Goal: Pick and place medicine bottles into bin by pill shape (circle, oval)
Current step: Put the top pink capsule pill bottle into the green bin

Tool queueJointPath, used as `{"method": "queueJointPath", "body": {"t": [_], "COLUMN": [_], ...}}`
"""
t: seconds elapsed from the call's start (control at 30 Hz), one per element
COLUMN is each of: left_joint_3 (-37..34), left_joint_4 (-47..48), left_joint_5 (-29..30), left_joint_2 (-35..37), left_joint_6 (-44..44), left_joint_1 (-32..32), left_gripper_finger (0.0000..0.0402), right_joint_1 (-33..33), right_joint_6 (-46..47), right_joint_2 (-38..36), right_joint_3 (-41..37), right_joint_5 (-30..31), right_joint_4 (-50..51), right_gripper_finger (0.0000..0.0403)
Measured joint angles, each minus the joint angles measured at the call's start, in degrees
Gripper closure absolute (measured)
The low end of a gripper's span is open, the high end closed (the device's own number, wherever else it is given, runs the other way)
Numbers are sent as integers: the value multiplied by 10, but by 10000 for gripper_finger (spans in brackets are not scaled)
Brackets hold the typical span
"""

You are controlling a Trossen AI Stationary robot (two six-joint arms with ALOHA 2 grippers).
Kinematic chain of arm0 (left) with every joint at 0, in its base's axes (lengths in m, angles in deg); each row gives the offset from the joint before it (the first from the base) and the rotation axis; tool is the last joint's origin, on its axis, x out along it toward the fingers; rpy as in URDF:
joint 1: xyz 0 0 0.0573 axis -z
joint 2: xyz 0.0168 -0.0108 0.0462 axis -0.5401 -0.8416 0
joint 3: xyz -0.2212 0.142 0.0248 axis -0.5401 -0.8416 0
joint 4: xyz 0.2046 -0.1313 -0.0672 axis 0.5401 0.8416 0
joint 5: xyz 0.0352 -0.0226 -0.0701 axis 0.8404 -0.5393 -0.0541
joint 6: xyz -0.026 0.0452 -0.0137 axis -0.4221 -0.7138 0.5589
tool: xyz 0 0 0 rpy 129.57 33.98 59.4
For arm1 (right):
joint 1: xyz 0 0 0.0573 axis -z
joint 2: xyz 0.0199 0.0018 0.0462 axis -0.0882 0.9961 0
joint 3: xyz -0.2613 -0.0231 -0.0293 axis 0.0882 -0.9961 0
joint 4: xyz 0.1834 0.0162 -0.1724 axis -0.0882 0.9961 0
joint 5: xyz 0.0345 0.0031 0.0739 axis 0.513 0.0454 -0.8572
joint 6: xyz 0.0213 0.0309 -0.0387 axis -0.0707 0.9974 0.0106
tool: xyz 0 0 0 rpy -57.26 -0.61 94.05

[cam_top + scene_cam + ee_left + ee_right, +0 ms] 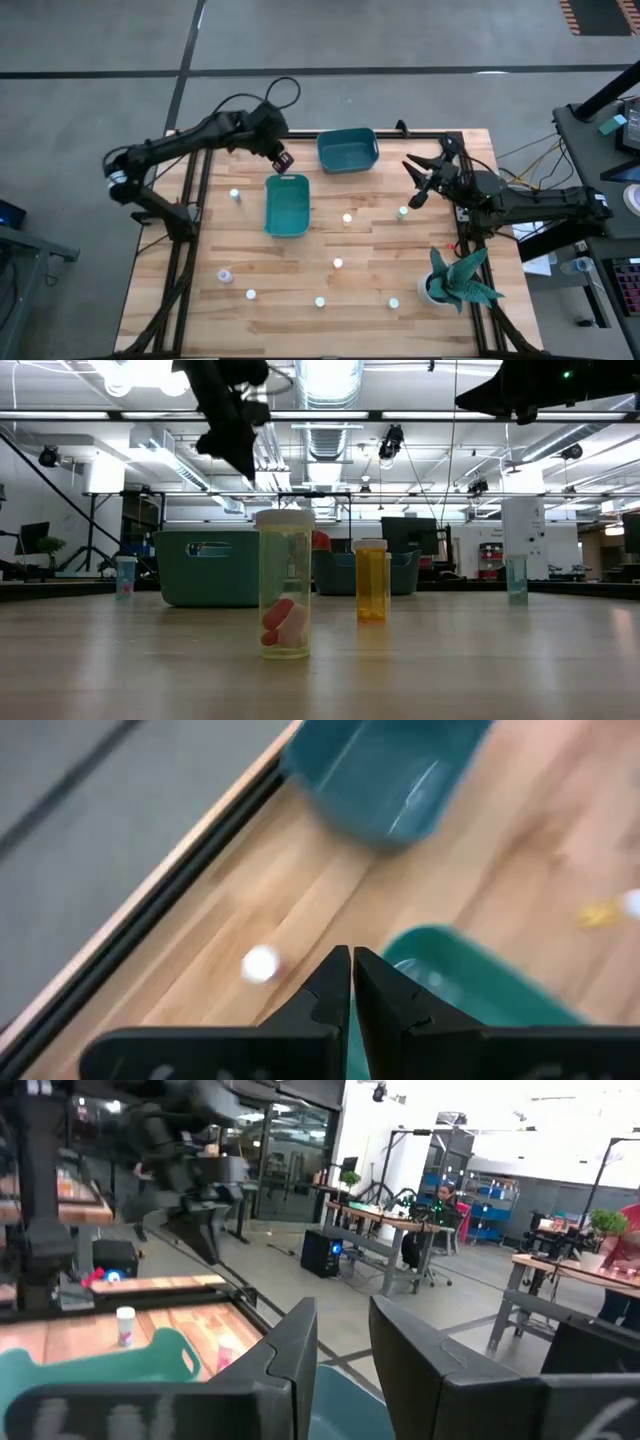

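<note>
Several small medicine bottles stand scattered on the wooden table, among them a pale one (235,195), one (347,218) right of the near teal bin (287,205), and one (402,212) below my right gripper. A second teal bin (347,150) sits at the far edge. In the low view a clear bottle (285,585) with pink and white pills and an orange bottle (371,580) stand upright. My left gripper (282,160) (351,955) hangs shut and empty above the near bin's far rim. My right gripper (420,180) (340,1350) is raised at the right, open and empty.
A teal-leaved plant in a white pot (455,280) stands at the near right corner. More bottles (320,301) line the near part of the table. Black frame rails run along the table's left and right edges. A person sits at a desk (440,1205) far off.
</note>
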Motion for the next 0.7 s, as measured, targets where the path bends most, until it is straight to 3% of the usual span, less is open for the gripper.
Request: {"method": "queueJointPath", "body": {"t": [0.2, 0.37, 0.5, 0.7], "left_joint_3": [31, 31, 31, 30], "left_joint_4": [57, 57, 56, 34], "left_joint_5": [-4, -40, -64, -64], "left_joint_2": [-67, -99, -118, -141], "left_joint_6": [0, 70, 75, 98], "left_joint_1": [-59, -91, -104, -108], "left_gripper_finger": [400, 400, 398, 349], "right_joint_1": [0, 0, 0, 0], "right_joint_6": [-9, -17, -21, -25], "right_joint_2": [0, 0, 0, 0], "right_joint_3": [-1, -2, -3, -3], "right_joint_5": [0, 0, 0, 0], "right_joint_4": [1, 2, 3, 17], "right_gripper_finger": [329, 329, 325, 332]}}
